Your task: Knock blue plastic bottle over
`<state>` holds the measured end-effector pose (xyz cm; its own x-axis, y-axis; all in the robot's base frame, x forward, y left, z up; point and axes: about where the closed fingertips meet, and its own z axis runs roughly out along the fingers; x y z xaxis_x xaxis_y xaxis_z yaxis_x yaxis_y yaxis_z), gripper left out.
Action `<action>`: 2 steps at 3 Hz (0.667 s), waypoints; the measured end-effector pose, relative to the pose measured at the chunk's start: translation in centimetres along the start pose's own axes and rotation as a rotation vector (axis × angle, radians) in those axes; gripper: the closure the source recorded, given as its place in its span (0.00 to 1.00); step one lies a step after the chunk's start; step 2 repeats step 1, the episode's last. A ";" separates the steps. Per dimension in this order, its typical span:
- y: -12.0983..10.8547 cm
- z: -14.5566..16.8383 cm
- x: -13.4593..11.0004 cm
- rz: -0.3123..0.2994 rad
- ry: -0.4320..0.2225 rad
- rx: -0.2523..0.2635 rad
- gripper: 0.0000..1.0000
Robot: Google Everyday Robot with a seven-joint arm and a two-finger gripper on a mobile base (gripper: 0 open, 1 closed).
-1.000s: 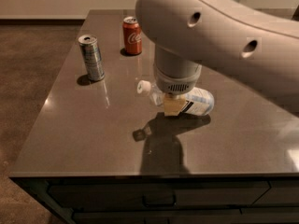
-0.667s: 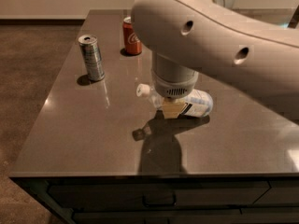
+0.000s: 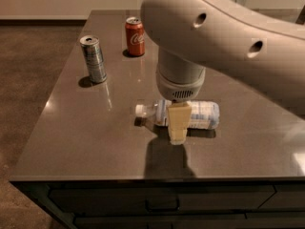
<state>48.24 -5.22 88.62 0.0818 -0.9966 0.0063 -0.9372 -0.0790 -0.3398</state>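
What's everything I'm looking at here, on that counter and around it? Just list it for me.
blue plastic bottle: one, clear bluish with white cap, lying on its side mid-counter
red cola can: one, red, upright near the far edge
silver-blue can: one, silver-blue, upright, nearer than the red cola can, toward the picture's left
counter: one, dark grey and glossy, holding all three
drawer fronts: count unclear, dark, below the counter's front edge
floor: brown, beside the counter
arm: one, white, reaching over the bottle
gripper: one, beige, pointing down in front of the bottle's middle
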 end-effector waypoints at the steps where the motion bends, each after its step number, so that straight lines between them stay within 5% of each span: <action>1: 0.0 0.0 0.0 0.001 -0.001 -0.001 0.00; 2: 0.0 0.0 0.0 0.001 -0.001 -0.001 0.00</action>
